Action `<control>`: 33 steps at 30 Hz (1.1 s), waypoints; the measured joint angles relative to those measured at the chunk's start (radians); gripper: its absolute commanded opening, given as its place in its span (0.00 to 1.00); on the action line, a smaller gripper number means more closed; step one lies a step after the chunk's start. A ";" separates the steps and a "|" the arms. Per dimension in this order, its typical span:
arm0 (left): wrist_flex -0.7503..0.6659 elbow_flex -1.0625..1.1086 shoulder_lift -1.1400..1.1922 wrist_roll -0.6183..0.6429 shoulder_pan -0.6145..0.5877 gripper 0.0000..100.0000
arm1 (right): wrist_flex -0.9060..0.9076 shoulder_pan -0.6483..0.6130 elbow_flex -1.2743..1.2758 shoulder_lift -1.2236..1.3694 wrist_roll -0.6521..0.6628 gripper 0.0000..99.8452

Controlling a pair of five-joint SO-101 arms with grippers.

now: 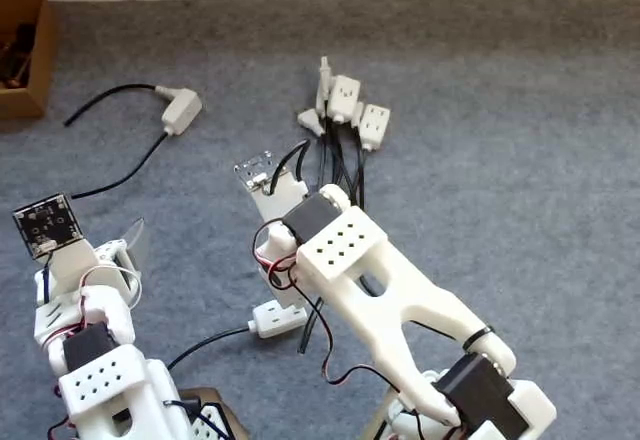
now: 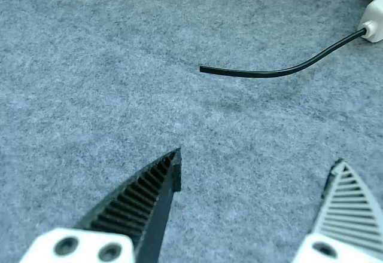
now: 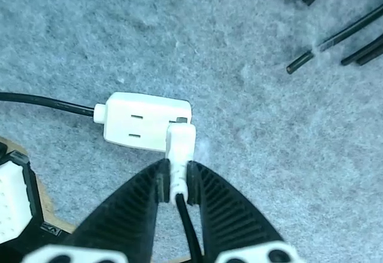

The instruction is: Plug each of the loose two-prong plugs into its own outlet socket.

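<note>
Gripping a plug (image 3: 179,146) against an outlet socket (image 3: 140,119) is the right tool (image 3: 177,167); left tool (image 2: 258,158) gapes empty near cord (image 2: 269,72).

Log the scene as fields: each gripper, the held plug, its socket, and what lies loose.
Right gripper: shut on a white two-prong plug with black cord
Plug contact: its head touches one end of the white rectangular outlet socket; seating cannot be told
Left gripper: open, empty, over the grey carpet
Far cluster: white plugs and sockets with black cords, bunched together
Loose piece: white connector on a black cord, lying apart from the cluster
</note>
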 measured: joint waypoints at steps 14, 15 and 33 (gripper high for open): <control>0.000 0.000 0.000 0.000 0.000 0.37 | -0.003 0.005 -0.006 0.091 -0.006 0.01; 0.000 0.000 0.000 0.000 0.000 0.37 | -0.011 0.005 -0.006 0.094 -0.006 0.01; -0.002 0.000 0.000 0.000 0.000 0.37 | 0.020 0.005 -0.052 0.100 -0.052 0.01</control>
